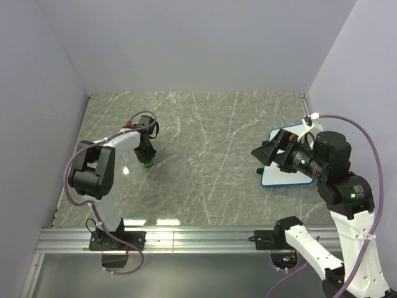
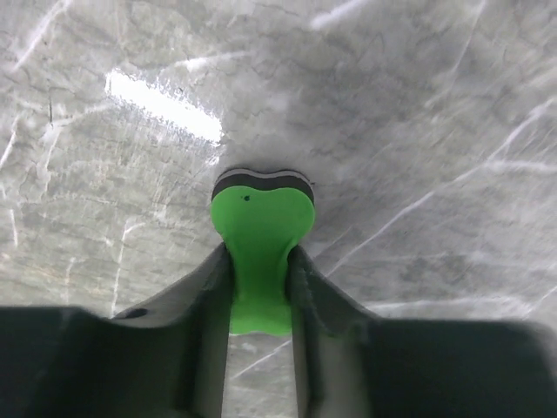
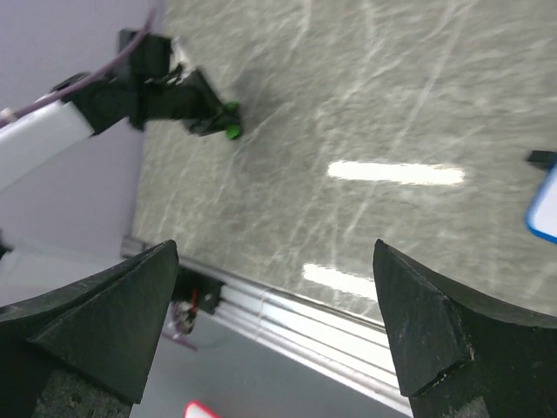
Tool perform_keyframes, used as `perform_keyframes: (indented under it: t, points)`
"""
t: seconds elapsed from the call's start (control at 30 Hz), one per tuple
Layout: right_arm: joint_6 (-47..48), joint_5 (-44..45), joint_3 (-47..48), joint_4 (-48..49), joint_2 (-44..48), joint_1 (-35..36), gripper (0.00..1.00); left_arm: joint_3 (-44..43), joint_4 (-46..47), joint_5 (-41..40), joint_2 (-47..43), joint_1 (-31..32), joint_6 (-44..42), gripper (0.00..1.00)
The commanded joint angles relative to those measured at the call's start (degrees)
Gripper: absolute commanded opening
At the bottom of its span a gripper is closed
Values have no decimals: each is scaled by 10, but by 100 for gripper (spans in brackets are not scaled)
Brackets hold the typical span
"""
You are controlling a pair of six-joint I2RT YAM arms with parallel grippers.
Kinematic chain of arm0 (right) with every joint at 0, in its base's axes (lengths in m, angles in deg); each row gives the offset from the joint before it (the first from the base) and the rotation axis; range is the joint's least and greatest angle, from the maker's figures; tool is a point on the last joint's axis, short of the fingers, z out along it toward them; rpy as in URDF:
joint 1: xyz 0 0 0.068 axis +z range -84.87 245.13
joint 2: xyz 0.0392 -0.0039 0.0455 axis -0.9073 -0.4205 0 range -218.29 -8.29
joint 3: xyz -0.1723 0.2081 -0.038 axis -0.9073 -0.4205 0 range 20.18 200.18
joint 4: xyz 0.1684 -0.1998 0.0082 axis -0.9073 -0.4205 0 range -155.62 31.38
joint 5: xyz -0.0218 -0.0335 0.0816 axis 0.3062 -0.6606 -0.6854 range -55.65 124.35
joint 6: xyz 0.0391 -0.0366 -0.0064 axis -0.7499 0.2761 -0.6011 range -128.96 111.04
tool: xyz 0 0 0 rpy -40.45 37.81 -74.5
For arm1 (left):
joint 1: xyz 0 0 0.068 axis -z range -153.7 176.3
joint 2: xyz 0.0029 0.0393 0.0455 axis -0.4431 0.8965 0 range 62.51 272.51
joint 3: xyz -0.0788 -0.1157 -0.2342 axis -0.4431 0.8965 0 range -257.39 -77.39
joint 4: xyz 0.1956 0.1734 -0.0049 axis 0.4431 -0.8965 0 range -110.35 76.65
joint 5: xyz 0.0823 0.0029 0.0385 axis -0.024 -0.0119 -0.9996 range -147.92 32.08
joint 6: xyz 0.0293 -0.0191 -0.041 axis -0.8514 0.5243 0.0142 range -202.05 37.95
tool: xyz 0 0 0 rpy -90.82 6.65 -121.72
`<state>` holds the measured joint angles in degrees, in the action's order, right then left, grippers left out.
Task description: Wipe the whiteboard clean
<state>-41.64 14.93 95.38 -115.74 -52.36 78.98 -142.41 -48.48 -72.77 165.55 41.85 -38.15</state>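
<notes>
The whiteboard [image 1: 286, 177] lies flat at the table's right side, white with a thin blue frame. Its far part is hidden under my right arm, and I see no scribbles on the visible part. One corner shows in the right wrist view [image 3: 546, 209]. My right gripper [image 1: 261, 159] is open and empty, pointing left just past the board's left edge; its jaws stand wide apart in its own view [image 3: 274, 252]. My left gripper [image 1: 147, 161] is shut on a small green eraser block [image 2: 259, 228] with a dark pad underneath, held at the table surface at the left.
An aluminium rail [image 1: 198, 239] runs along the table's near edge. Lilac walls enclose the left, back and right sides. The grey marble tabletop [image 1: 205, 149] stretches between the two arms. The left arm and green block show in the right wrist view [image 3: 231, 131].
</notes>
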Motion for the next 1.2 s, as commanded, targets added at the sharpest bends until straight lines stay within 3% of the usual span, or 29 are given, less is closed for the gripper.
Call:
perform_keyframes:
  t: [0.0,0.03,0.17,0.33,0.5,0.67,0.9,1.0,1.17]
  points:
    - [21,92,53,-42,-11,-5,100,11,27,-5,18,-7,-5,16]
    - [23,165,66,-60,-20,-8,100,13,29,-5,19,-10,-6,3]
    - [24,279,124,-140,-55,-29,100,10,42,24,4,-10,-16,0]
    - [11,214,123,-125,-105,-79,100,-40,18,58,-44,-9,-30,0]
    - [-30,160,115,-99,-166,-179,100,-94,-22,100,-72,-8,-48,0]
    - [-85,243,117,-86,-201,-237,100,-95,-35,133,-114,-8,-61,0]
    - [-60,329,164,-87,-279,-312,100,-11,-13,143,-176,-8,-83,0]
    - [-47,321,145,-63,-289,-331,100,9,-6,158,-190,-8,-91,0]
    - [-48,263,0,60,-256,-369,99,15,5,169,-197,-8,-100,0]
